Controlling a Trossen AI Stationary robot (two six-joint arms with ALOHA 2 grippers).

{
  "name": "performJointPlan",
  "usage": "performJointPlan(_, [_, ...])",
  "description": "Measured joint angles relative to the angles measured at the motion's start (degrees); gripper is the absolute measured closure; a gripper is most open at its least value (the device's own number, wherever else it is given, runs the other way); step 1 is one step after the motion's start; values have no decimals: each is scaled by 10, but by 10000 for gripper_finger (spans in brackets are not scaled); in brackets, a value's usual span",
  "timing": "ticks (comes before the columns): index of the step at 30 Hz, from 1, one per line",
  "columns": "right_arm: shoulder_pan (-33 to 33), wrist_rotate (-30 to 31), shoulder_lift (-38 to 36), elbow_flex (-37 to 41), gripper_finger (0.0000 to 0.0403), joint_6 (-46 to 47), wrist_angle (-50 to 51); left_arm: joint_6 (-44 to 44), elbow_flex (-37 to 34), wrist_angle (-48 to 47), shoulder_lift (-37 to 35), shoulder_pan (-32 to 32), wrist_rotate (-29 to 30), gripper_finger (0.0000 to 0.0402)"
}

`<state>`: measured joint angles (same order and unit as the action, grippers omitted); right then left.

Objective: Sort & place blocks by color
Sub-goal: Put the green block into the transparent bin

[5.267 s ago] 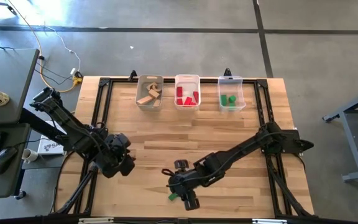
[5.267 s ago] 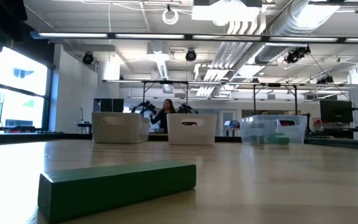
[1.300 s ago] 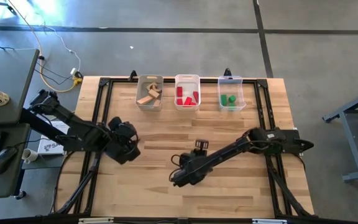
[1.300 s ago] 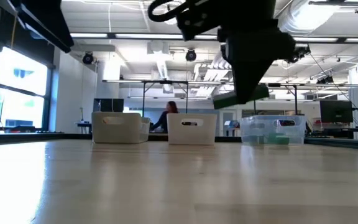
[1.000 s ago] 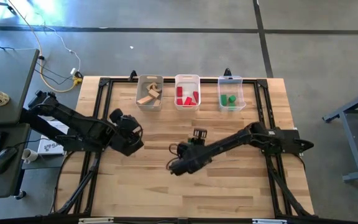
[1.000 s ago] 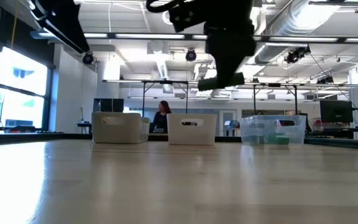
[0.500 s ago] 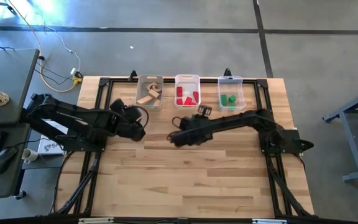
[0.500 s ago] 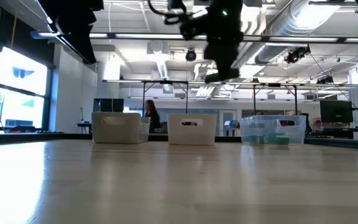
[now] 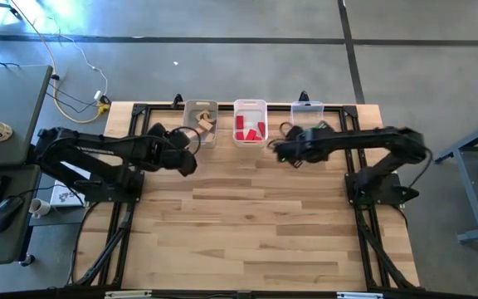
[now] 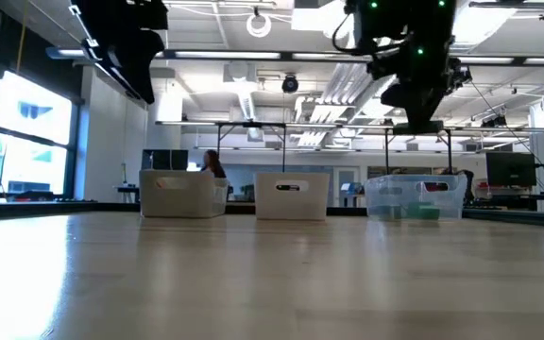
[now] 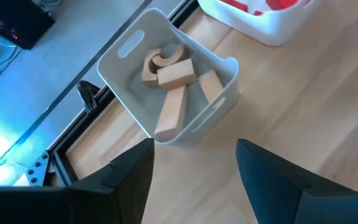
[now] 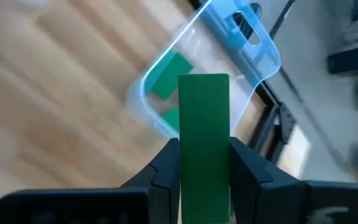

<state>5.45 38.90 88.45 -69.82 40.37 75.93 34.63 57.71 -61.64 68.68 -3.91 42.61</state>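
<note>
My right gripper [image 9: 282, 152] hangs over the table's far side next to the clear bin [image 9: 307, 109], shut on a long green block [image 12: 204, 124]. In the right wrist view that bin [image 12: 235, 43] holds other green blocks [image 12: 174, 67]. My left gripper [image 9: 186, 156] hovers open beside the white bin [image 11: 219, 102] of light wood blocks [image 11: 170, 74], with nothing between its fingers [image 11: 129, 177]. Red blocks [image 9: 250, 126] lie in the middle bin. In the low view the right gripper [image 10: 419, 99] hangs high above the clear bin [image 10: 414, 196]. My right gripper pinches the green block by its two long sides [image 12: 185, 168] between the two fingers [image 12: 163, 171], at the end nearest the wrist. The fingers lie along the block, which sticks out forward past them. It slants down from above, lifted clear of the table.
Three bins stand in a row along the far edge: wood [image 9: 199, 124], red [image 9: 251, 106], green. A black frame [image 9: 139, 112] borders the table. The near and middle tabletop [image 9: 247, 232] is bare wood. A person [image 10: 211, 165] moves in the room behind.
My right gripper has carried the green block from the table's middle toward the far edge and to the right, up to the clear bin, rolling as it went. My left gripper has swung toward the far edge, up to the wood bin, and stays open.
</note>
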Motion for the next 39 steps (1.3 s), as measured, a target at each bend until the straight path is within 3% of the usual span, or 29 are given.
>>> performJointPlan(9, [116,-9,-130,142,331,-59,-204,-38,0,45,0,-46,-10,188])
performJointPlan(20, [259,-113,-141,257,331,-123,-460,-73,0,120,0,-105,-107,188])
performJointPlan(28, [323,-191,-141,299,331,-119,-548,-118,0,236,0,-115,-217,188])
performJointPlan(39, [343,-210,-141,299,331,-119,-550,-164,0,392,0,-115,-296,188])
